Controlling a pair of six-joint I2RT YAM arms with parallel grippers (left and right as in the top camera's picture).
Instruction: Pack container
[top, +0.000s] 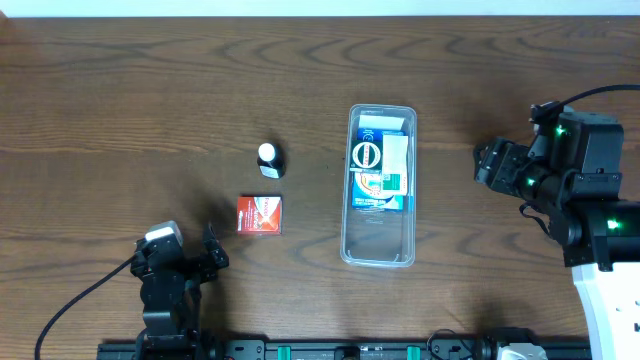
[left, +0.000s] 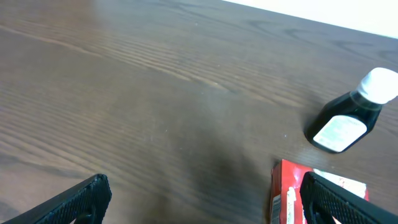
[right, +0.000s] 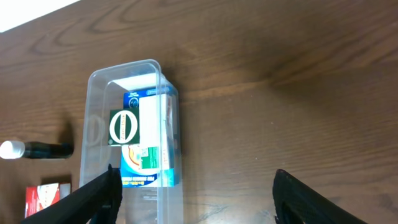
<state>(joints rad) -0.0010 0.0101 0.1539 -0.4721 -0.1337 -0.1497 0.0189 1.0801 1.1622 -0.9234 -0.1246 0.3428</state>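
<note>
The clear plastic container (top: 380, 240) lies lengthwise at the table's centre and holds a blue-and-white box with a green label (top: 381, 167) in its far half; it also shows in the right wrist view (right: 96, 81). A small red box (top: 259, 215) and a small black bottle with a white cap (top: 270, 160) lie to its left; both show in the left wrist view, the box (left: 287, 186) and the bottle (left: 351, 113). My left gripper (top: 210, 258) is open and empty, near the red box. My right gripper (top: 487, 163) is open and empty, right of the container.
Dark wood table (top: 120, 110). A black rail (top: 350, 350) runs along the front edge. The right arm's white base (top: 610, 310) stands at the front right.
</note>
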